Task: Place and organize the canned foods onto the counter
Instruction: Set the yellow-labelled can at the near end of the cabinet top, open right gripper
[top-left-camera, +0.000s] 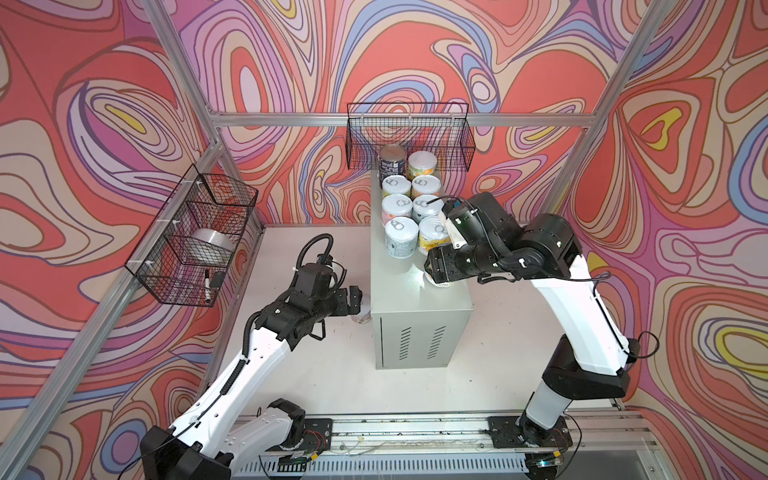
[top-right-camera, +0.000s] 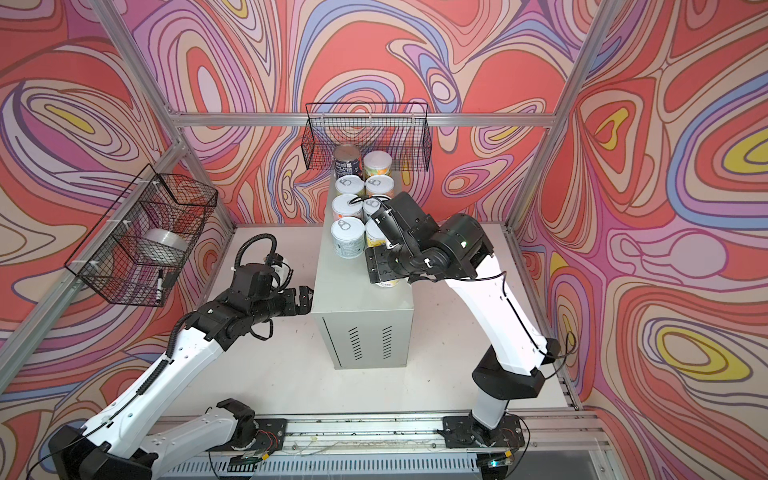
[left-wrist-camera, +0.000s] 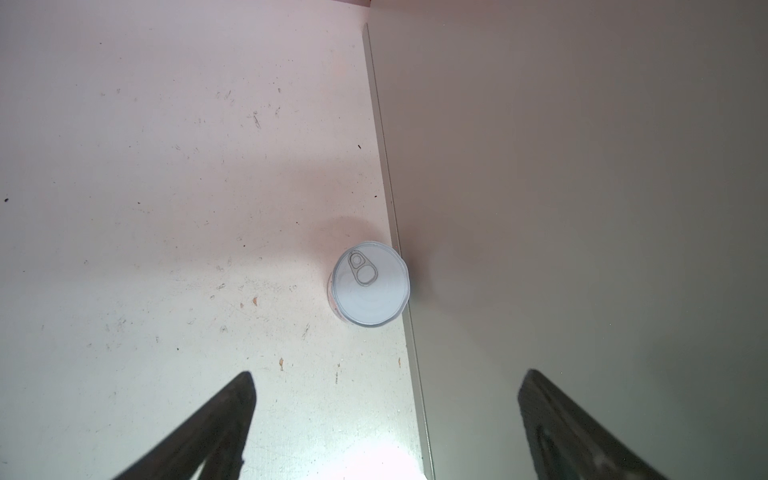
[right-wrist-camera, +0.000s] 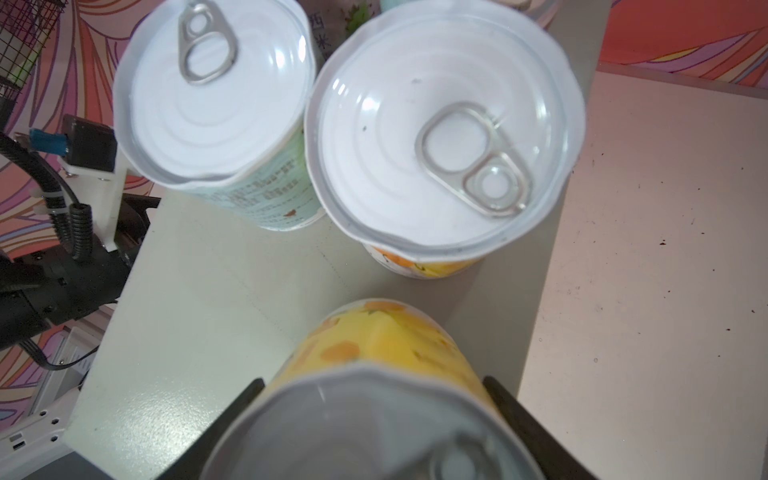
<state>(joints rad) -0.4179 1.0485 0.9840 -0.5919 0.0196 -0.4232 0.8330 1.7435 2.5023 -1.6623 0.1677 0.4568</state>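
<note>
Can 9 up, can 10 below.
Fingers spread, left gripper (top-left-camera: 354, 300) hovers over tabletop can (left-wrist-camera: 370, 284) against counter's (top-left-camera: 399, 286) left face; right gripper (right-wrist-camera: 374, 384) flanks yellow can (right-wrist-camera: 374, 336) by top's right edge, continuing 8 rowed cans (top-left-camera: 397, 205); clamped or released, cannot tell.

Three walls (top-left-camera: 291, 62) carry a loud swirl print in coral, lilac, blue, cream and yellow, framed by bare aluminium bars (top-left-camera: 282, 119). A black wire basket (top-left-camera: 453, 141) hangs on the back wall. A second, divided basket (top-left-camera: 166, 266) hangs at the left of both top views, holding a silver tape roll (top-left-camera: 212, 245) and a black marker (top-left-camera: 206, 284). The white table (top-left-camera: 324, 374) is scuffed, speckled and unevenly lit, with a metal rail (top-left-camera: 415, 428) along its near edge.
</note>
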